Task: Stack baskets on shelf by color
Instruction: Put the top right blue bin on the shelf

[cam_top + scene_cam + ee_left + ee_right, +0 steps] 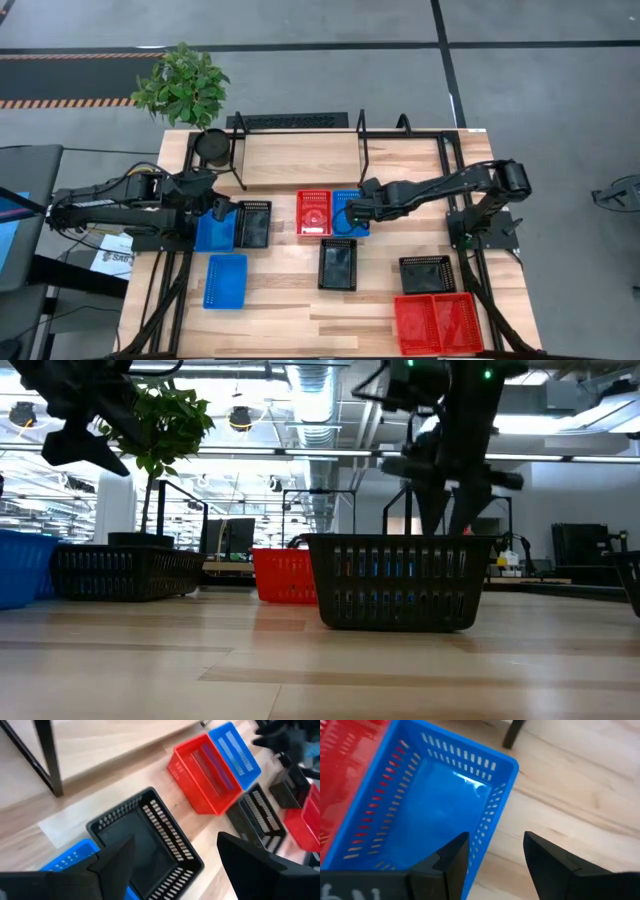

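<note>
My right gripper (pixel 358 212) is open over a blue basket (pixel 348 212) that stands beside a red basket (pixel 313 212) in front of the shelf (pixel 300 160). In the right wrist view its fingers (pixel 452 857) stand on either side of the blue basket's near wall (pixel 487 832), one over the inside and one outside. I see no touch. My left gripper (pixel 222 208) is open and empty above a black basket (pixel 145 840) and a blue basket (pixel 208 234) at the table's left.
More baskets rest on the table: blue (pixel 225 280), black (pixel 337 264), black (pixel 427 273), and two red ones (pixel 437 322) at the near right. A plant pot (pixel 212 148) stands on the table left of the shelf. The shelf's black legs (pixel 362 150) rise near my right arm.
</note>
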